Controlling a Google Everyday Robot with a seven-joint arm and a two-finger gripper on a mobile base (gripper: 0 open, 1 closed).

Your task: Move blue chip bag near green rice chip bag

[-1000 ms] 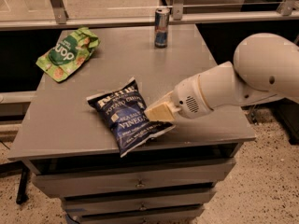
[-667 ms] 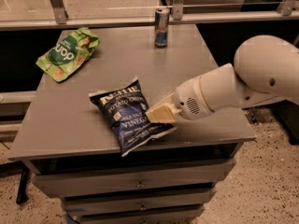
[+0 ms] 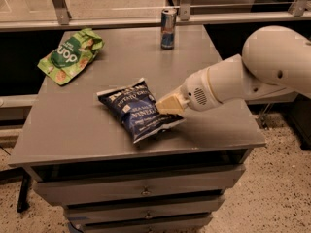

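The gripper (image 3: 165, 105) is seen at the right edge of the blue chip bag (image 3: 133, 109); its grip cannot be told. The green rice chip bag (image 3: 68, 56) is laid well apart.

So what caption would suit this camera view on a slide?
Claw at the right edge of the blue chip bag; green rice chip bag at the table's far left corner.

- Blue chip bag (image 3: 138, 109): glossy navy, white lettering, flat and skewed, toward the tabletop's front edge.
- Green rice chip bag (image 3: 70, 56): light green, crumpled, at the far left corner.
- Gripper (image 3: 165, 104): on the blue bag's right side.
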